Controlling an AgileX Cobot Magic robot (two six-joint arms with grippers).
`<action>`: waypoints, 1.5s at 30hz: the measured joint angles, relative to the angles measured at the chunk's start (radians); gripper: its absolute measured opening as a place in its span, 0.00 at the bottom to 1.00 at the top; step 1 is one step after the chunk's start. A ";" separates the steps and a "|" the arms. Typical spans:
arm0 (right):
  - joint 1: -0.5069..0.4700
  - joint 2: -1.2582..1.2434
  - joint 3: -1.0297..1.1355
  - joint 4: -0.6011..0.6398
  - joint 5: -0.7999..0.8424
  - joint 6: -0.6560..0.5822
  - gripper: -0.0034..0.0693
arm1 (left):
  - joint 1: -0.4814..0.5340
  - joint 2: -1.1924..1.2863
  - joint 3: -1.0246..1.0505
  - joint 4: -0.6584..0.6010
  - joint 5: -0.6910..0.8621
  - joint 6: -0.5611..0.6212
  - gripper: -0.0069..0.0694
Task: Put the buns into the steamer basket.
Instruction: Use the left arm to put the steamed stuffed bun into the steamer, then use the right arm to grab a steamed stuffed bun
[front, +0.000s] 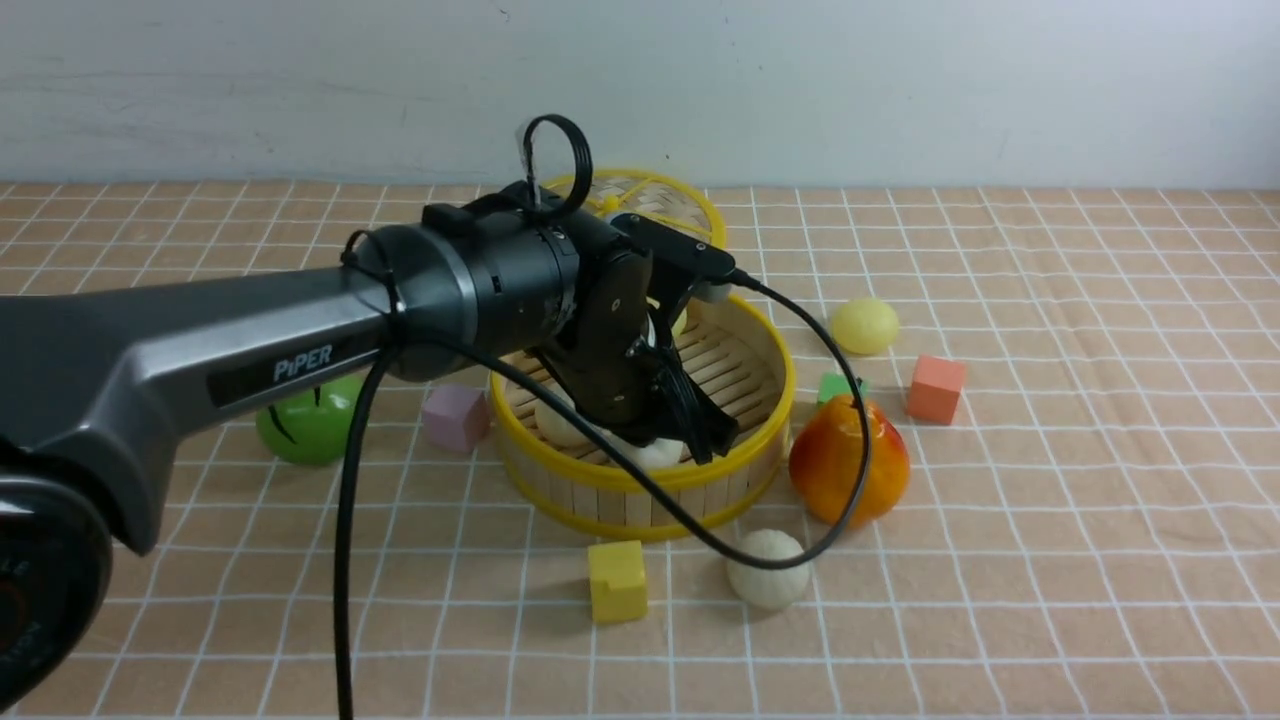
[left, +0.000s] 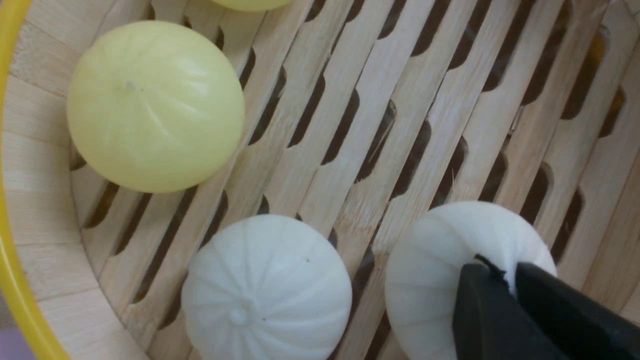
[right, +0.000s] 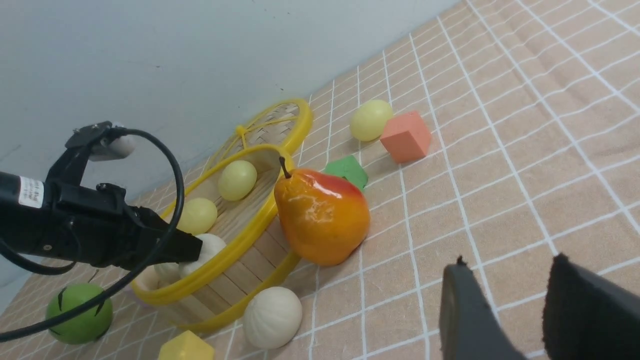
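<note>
Reaching into the upright steamer basket (front: 640, 480), the left gripper (front: 715, 440) rests its nearly pressed-together jaws on a pleated bun (left: 430, 280), crown upward. Three more buns (right: 237, 179) sit inside. Right of the basket on the worktop (front: 1050, 560) lie a near off-white bun (front: 768, 570) and a far yellow bun (front: 865, 325). The right gripper (right: 510, 262) has its jaws spread, empty.

A round bamboo steamer basket (front: 610, 495), yellow-rimmed and slat-floored, was set upright on the tabletop (front: 1050, 580). Four buns were held inside: one smooth yellow bun (right: 237, 179), a second yellow bun (left: 155, 105) against the wall, and two pleated white buns (left: 265, 287) side by side. Outside, a third yellow bun (front: 865, 325) was seen behind and to the right, and a third white bun (front: 768, 568) just in front.
</note>
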 joint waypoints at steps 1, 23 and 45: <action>0.000 0.000 0.000 0.000 0.000 0.000 0.38 | 0.000 0.000 0.000 0.000 0.000 0.000 0.18; 0.000 0.379 -0.569 0.107 0.609 -0.297 0.04 | 0.000 -0.877 0.365 -0.203 -0.013 -0.011 0.07; 0.457 1.348 -1.103 -0.184 0.772 -0.284 0.05 | 0.000 -1.872 1.309 -0.162 -0.273 -0.154 0.07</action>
